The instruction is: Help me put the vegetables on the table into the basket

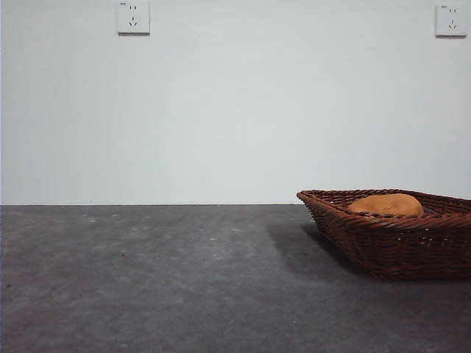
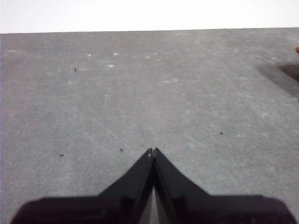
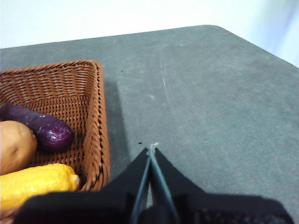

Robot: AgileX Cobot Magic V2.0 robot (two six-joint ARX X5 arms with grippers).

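dark grey table [image 1: 162, 279], white wall [image 1: 235, 110]

Left gripper [image 2: 153, 150] and right gripper [image 3: 152, 148] hover, fingers pressed together.

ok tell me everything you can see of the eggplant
The eggplant is small, glossy and dark purple, with pale highlights on its rounded end. It lies on its side inside the woven brown basket, on the wicker floor. Its near side runs right by the potato, seemingly touching; the yellow piece lies apart from it. Its far end runs off the picture. The right wrist view shows it, the front view only a sliver; neither gripper is on it.
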